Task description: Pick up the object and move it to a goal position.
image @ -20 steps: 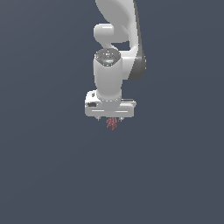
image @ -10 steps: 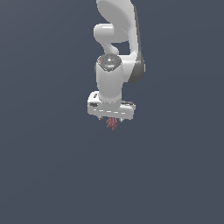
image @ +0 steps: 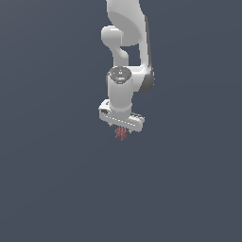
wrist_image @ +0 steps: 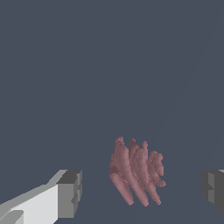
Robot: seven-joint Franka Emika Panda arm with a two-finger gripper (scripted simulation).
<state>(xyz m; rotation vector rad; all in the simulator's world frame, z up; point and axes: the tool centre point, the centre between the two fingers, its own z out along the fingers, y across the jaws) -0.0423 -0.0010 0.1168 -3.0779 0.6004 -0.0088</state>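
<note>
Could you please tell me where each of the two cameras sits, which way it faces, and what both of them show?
Exterior view: off the arm, facing the white arm; its tool hangs over the dark-red cluster. Its exact position cannot be told.
Wrist view: mounted on the wrist, looking out between the fingers at the cluster, which sits in the gap, touching neither pad.
Shared: the cluster, the tool and the plain grey ground.

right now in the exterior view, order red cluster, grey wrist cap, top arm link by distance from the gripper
1. red cluster, just below the gripper, between its fingers.
2. grey wrist cap, above it.
3. top arm link, at the frame's upper edge.
</note>
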